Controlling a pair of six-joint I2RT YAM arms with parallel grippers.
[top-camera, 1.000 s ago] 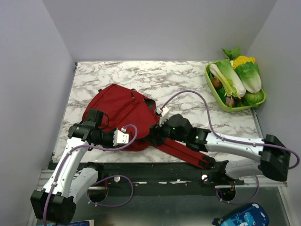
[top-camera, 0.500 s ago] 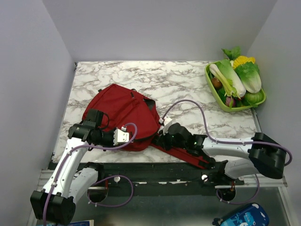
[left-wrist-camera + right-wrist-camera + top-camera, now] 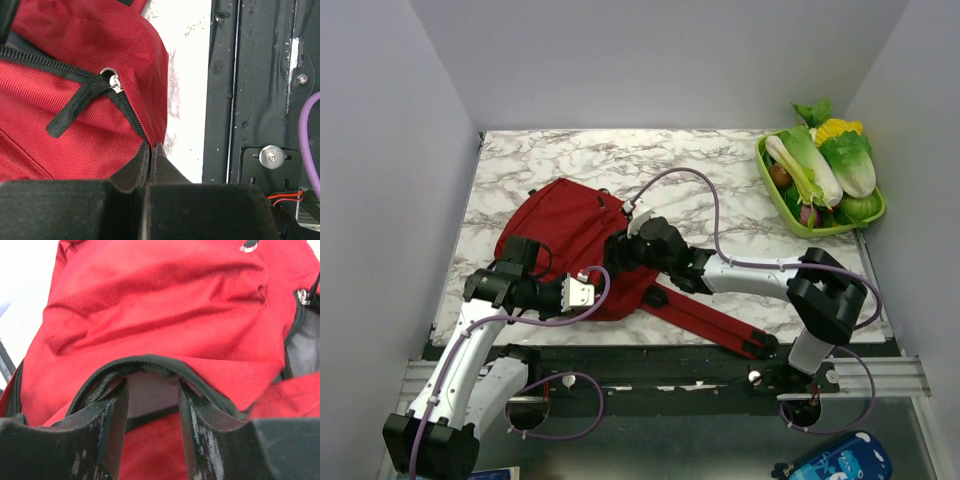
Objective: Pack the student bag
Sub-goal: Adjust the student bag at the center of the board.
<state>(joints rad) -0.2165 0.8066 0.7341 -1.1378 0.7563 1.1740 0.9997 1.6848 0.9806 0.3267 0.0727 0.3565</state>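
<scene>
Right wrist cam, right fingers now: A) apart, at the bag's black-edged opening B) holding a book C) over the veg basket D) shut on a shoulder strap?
A: the right fingers stand apart, with the black rim of the student bag arching across their tips.

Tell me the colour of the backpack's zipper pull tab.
Black pull tab on the red student bag; left wrist view shows it best.
</scene>
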